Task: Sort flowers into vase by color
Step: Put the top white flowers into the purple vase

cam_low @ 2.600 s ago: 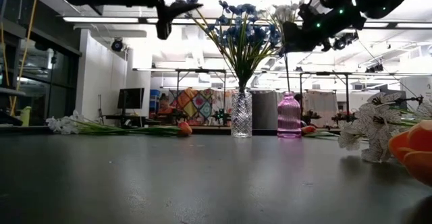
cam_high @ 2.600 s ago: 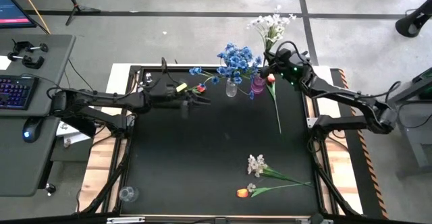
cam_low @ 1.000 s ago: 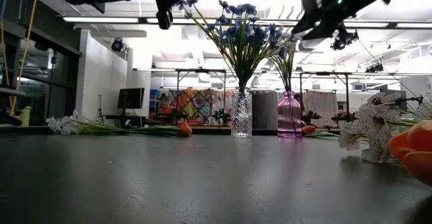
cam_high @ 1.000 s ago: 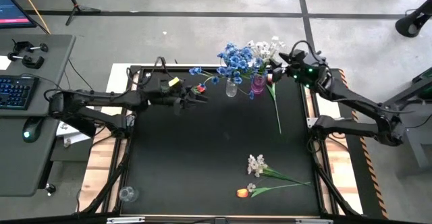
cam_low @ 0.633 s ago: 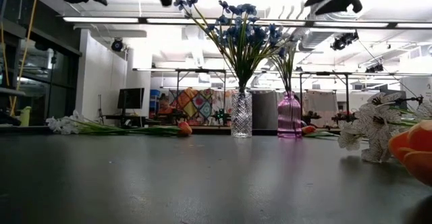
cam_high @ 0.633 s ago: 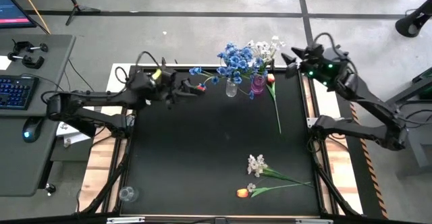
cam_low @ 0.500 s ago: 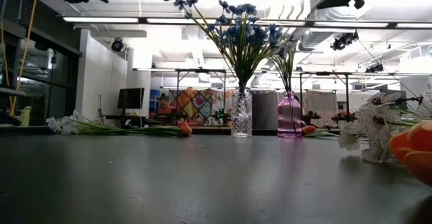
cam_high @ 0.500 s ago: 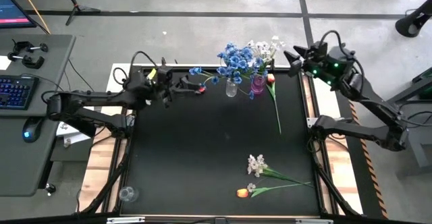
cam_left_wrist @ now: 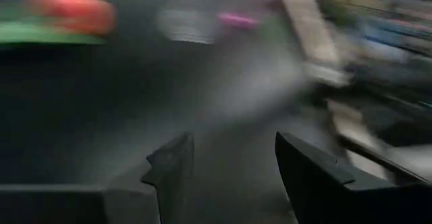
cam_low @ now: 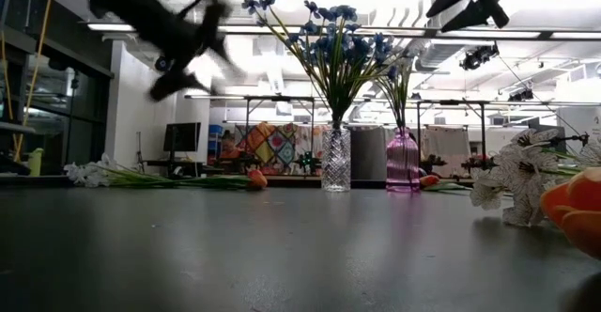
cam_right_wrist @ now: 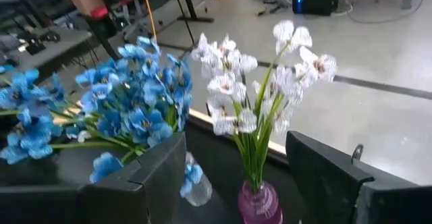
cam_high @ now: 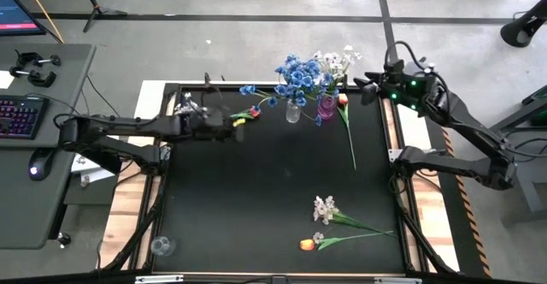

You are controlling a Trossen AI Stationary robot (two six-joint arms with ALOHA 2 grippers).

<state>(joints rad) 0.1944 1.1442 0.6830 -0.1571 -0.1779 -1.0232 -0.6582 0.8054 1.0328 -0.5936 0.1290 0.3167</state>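
Note:
Blue sprays (cam_high: 299,74) stand in a clear vase (cam_high: 293,112) at the table's far edge. A white spray (cam_right_wrist: 260,109) stands in the pink vase (cam_right_wrist: 258,204) beside it. My right gripper (cam_high: 365,85) hovers open to the right of the white spray, fingers either side of it in the wrist view, apart from it. My left gripper (cam_high: 238,123) is open just left of an orange tulip (cam_high: 253,111) lying on the table. Another orange tulip (cam_high: 344,98) lies right of the pink vase. A white spray (cam_high: 325,207) and an orange tulip (cam_high: 308,244) lie near the front edge.
In the low view a pale spray (cam_low: 89,173) lies along the far left of the table. Bare black tabletop (cam_high: 273,181) lies between the vases and the near flowers. A clear cup (cam_high: 161,246) stands at the near left corner.
My right gripper has drawn back up and toward the table's right edge, away from the white spray, which stays upright in the pink vase. My left gripper pulled back toward the left edge, then swung down and back toward the orange tulip; it is blurred with motion.

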